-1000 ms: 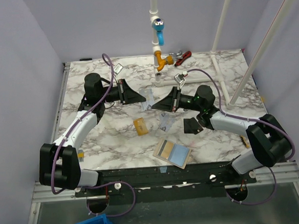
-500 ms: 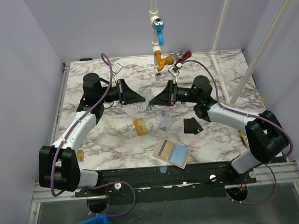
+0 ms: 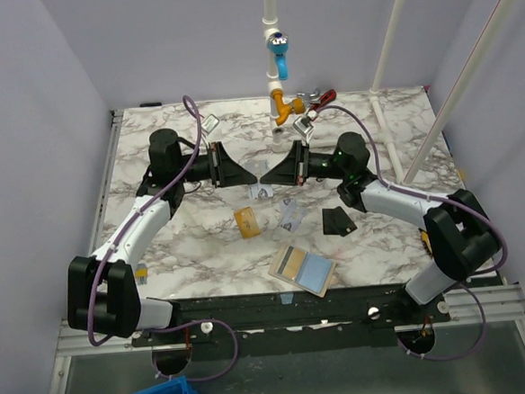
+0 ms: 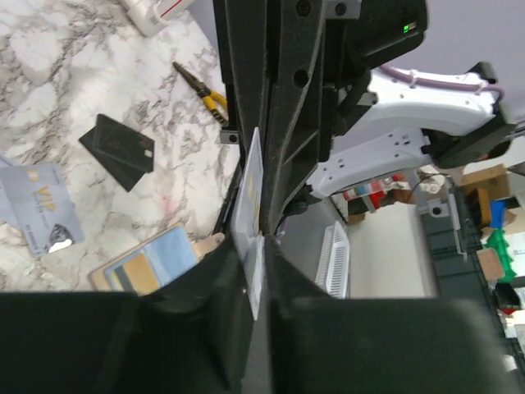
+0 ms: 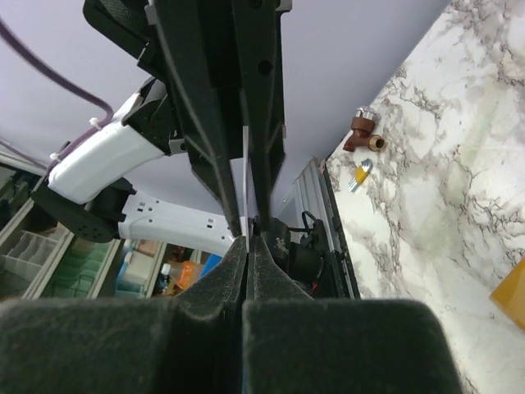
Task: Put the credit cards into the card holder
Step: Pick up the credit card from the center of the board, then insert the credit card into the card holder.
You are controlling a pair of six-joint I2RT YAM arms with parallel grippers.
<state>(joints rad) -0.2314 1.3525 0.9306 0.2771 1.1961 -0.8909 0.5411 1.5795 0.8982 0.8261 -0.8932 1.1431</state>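
Pale card (image 4: 250,205) stands on edge well behind the card holder (image 3: 304,269). Left gripper (image 3: 252,179) and right gripper (image 3: 263,179) meet tip to tip on it, and the right fingers are pinched against its faces while the left ones are opening. Holder lies open and flat near the front edge of the marble table (image 3: 203,246), light-blue lining up. More cards lie flat just behind it, some overlapping: gold-orange card (image 3: 247,221) to its left-rear, blue-silver cards (image 3: 293,215) straight behind, black cards (image 3: 339,220) to its right-rear.
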